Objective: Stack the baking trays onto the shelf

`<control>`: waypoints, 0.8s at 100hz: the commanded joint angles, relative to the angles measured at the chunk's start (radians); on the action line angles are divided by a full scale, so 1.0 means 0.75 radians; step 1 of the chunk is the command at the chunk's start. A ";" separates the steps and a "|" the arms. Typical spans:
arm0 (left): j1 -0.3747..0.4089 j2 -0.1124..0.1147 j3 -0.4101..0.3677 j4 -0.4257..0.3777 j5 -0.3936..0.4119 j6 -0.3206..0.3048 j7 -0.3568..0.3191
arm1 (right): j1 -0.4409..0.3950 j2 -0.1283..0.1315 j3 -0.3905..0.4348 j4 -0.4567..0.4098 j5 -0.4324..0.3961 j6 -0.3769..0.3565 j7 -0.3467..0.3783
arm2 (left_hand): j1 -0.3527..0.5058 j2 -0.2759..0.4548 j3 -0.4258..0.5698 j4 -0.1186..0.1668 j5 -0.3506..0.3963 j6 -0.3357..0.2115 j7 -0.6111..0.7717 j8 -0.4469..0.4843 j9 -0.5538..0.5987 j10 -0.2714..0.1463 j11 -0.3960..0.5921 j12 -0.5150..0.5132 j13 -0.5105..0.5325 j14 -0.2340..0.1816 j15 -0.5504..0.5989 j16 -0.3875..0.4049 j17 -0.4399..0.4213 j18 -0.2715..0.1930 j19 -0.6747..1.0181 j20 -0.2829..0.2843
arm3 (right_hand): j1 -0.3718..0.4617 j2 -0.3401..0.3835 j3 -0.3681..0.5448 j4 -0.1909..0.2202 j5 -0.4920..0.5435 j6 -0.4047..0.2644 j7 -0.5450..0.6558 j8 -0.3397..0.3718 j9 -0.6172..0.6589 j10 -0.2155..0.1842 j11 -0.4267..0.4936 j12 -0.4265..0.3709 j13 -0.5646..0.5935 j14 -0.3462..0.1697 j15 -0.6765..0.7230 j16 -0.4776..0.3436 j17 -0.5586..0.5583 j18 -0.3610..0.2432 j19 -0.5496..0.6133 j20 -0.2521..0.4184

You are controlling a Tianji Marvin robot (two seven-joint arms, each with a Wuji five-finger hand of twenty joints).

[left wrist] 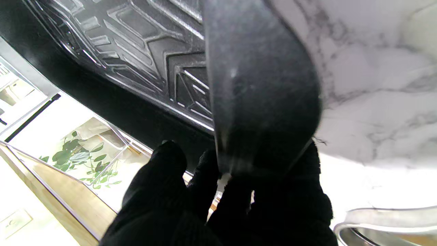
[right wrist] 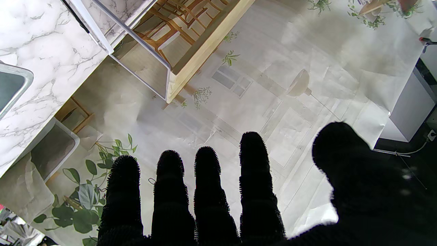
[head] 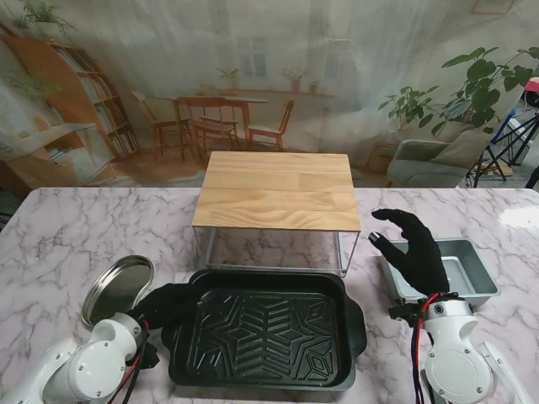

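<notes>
A large black baking tray [head: 265,337] with a ribbed floor lies on the marble table in front of the shelf [head: 278,189], which has a wooden top on a thin metal frame. My left hand [head: 168,305] is partly open at the tray's left handle [left wrist: 263,95], its gloved fingers [left wrist: 170,177] close to the rim. A grey rectangular tin [head: 459,268] sits to the right of the shelf. Above the tin's near end, my right hand [head: 413,248] is raised and open with its fingers [right wrist: 205,191] spread and holding nothing.
A round silver pan [head: 118,286] lies to the left of the black tray, close to my left arm; its rim [left wrist: 385,218] shows in the left wrist view. The space under the shelf top [head: 274,248] shows bare marble. A printed backdrop hangs behind the table.
</notes>
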State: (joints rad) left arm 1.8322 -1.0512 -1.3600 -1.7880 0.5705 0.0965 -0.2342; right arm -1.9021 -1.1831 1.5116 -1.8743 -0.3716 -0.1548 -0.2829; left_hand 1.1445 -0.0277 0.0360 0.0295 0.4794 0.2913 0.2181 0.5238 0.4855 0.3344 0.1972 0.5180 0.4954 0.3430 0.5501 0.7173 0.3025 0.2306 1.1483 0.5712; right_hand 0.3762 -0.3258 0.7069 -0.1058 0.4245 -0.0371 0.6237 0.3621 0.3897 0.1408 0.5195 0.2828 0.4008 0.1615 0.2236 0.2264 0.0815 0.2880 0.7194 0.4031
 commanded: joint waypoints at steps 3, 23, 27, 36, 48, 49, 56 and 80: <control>-0.007 -0.010 0.021 0.012 -0.006 0.012 -0.026 | -0.008 -0.004 0.000 -0.002 0.005 0.000 -0.001 | 0.070 0.009 0.030 0.010 0.027 0.021 -0.003 0.017 -0.020 -0.054 0.109 -0.001 0.014 0.059 0.038 -0.001 0.030 -0.055 0.058 0.011 | -0.040 0.037 -0.035 0.043 0.049 -0.014 -0.001 0.015 0.021 -0.001 0.014 0.010 0.031 -0.012 -0.065 0.010 -0.007 0.000 0.008 0.003; -0.016 -0.009 0.033 0.004 0.000 0.017 -0.031 | -0.012 -0.005 0.003 -0.004 0.006 -0.004 -0.006 | 0.058 0.022 0.023 0.010 0.016 0.014 -0.018 0.004 -0.040 -0.057 0.155 -0.022 0.005 0.066 0.037 -0.002 0.030 -0.048 0.058 0.010 | -0.039 0.037 -0.034 0.043 0.049 -0.014 -0.002 0.015 0.021 -0.001 0.013 0.010 0.029 -0.013 -0.065 0.010 -0.006 -0.002 0.008 0.003; -0.016 -0.008 0.033 0.002 0.002 0.017 -0.035 | -0.012 -0.005 0.003 -0.004 0.005 -0.004 -0.006 | 0.049 0.031 0.017 0.012 0.014 0.012 -0.030 -0.012 -0.046 -0.059 0.164 -0.033 0.001 0.066 0.034 -0.003 0.025 -0.043 0.052 0.007 | -0.040 0.037 -0.034 0.043 0.049 -0.015 -0.002 0.015 0.021 0.000 0.012 0.010 0.028 -0.013 -0.066 0.010 -0.006 0.000 0.007 0.003; -0.011 -0.007 0.025 -0.003 0.009 0.013 -0.039 | -0.013 -0.003 0.005 -0.003 0.003 -0.007 0.000 | 0.013 0.051 -0.013 0.012 0.011 0.010 -0.055 -0.051 -0.058 -0.060 0.164 -0.055 -0.010 0.073 0.022 -0.008 0.016 -0.038 0.042 0.004 | -0.041 0.037 -0.035 0.042 0.050 -0.014 -0.002 0.015 0.021 -0.001 0.011 0.009 0.029 -0.012 -0.066 0.010 -0.009 0.000 0.005 0.003; 0.009 -0.009 -0.003 -0.020 0.022 0.003 -0.030 | -0.015 -0.003 0.007 -0.004 0.005 -0.009 0.001 | -0.094 0.018 -0.065 -0.005 -0.031 -0.008 -0.085 -0.106 -0.087 -0.063 0.135 -0.078 -0.046 0.107 -0.013 -0.025 -0.026 0.002 0.006 -0.006 | -0.040 0.037 -0.035 0.042 0.051 -0.013 -0.004 0.015 0.023 -0.002 0.011 0.009 0.028 -0.012 -0.067 0.009 -0.007 -0.001 0.005 0.003; 0.011 -0.009 -0.006 -0.023 0.024 0.002 -0.030 | -0.015 -0.003 0.007 -0.004 0.005 -0.010 0.000 | -0.101 0.016 -0.067 -0.006 -0.038 -0.012 -0.087 -0.109 -0.092 -0.066 0.131 -0.080 -0.051 0.109 -0.017 -0.027 -0.031 0.005 0.002 -0.007 | -0.040 0.037 -0.035 0.042 0.052 -0.014 -0.004 0.015 0.023 -0.004 0.012 0.009 0.028 -0.013 -0.067 0.009 -0.007 -0.001 0.005 0.003; 0.023 -0.008 -0.028 -0.042 0.055 -0.011 -0.029 | -0.016 -0.004 0.008 -0.004 0.005 -0.014 0.000 | -0.141 0.002 -0.071 -0.013 -0.057 -0.020 -0.096 -0.120 -0.098 -0.070 0.116 -0.090 -0.054 0.123 -0.029 -0.036 -0.042 0.029 -0.015 -0.012 | -0.041 0.038 -0.035 0.042 0.053 -0.014 -0.004 0.016 0.025 -0.003 0.012 0.010 0.031 -0.013 -0.067 0.010 -0.007 -0.001 0.004 0.003; 0.048 -0.002 -0.115 -0.099 0.137 -0.063 -0.055 | -0.018 -0.004 0.011 -0.004 0.006 -0.023 -0.001 | -0.184 -0.007 -0.069 -0.023 -0.056 -0.029 -0.100 -0.131 -0.091 -0.069 0.086 -0.109 -0.057 0.124 -0.052 -0.054 -0.059 0.045 -0.040 -0.017 | -0.040 0.037 -0.035 0.043 0.052 -0.013 -0.004 0.016 0.026 -0.002 0.012 0.010 0.030 -0.013 -0.067 0.010 -0.007 0.000 0.003 0.004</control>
State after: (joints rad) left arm 1.8680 -1.0595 -1.4328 -1.8491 0.6623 0.0564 -0.2617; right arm -1.9087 -1.1838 1.5195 -1.8752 -0.3685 -0.1727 -0.2838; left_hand 1.0266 -0.0301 -0.0043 0.0295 0.4645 0.2539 0.1590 0.4368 0.4473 0.2926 0.2767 0.4484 0.4628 0.3798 0.5286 0.6822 0.2643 0.2696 1.1350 0.5700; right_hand 0.3762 -0.3258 0.7069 -0.1058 0.4458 -0.0371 0.6211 0.3621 0.3900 0.1409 0.5196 0.2828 0.4008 0.1615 0.2236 0.2264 0.0815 0.2883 0.7195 0.4031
